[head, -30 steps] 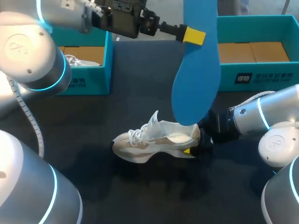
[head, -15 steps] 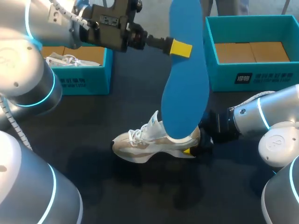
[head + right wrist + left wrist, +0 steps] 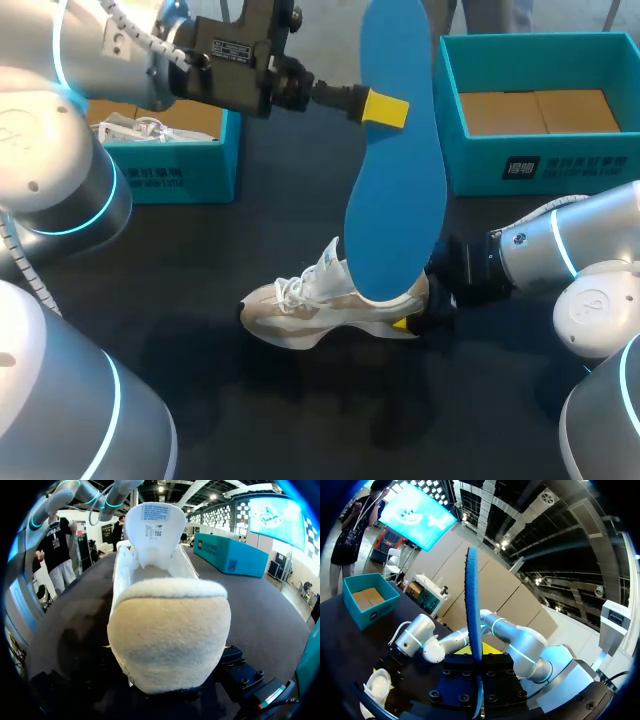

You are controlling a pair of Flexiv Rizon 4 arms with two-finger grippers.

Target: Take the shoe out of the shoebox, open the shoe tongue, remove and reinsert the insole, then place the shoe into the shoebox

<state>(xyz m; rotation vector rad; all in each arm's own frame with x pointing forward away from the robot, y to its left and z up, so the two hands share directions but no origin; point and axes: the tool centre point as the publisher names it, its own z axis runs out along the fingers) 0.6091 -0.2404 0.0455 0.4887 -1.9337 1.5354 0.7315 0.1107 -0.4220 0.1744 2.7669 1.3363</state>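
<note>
Far left, a teal shoebox (image 3: 190,170) holds a white laced shoe (image 3: 150,128). The far right shoebox (image 3: 560,165) shows bare brown cardboard (image 3: 535,110). A beige shoe (image 3: 320,305) stands mid-table, its fuzzy heel pinched by my low right gripper (image 3: 410,322). My raised left gripper (image 3: 385,108) clamps the flat blue insole (image 3: 395,200), which hangs upright over the beige shoe.

**Inspector:** Light on the table (image 3: 200,260)?
**Me:** Even, fairly bright, falling from overhead. A soft shadow pools beneath the shoe (image 3: 300,305).
**Inspector:** Glare?
**Me:** A pale sheen on my left arm (image 3: 50,110) and my right arm (image 3: 560,250). The insole (image 3: 395,200) reads matte. From my right wrist, the shoe's heel is well lit and the table under it is dark.
</note>
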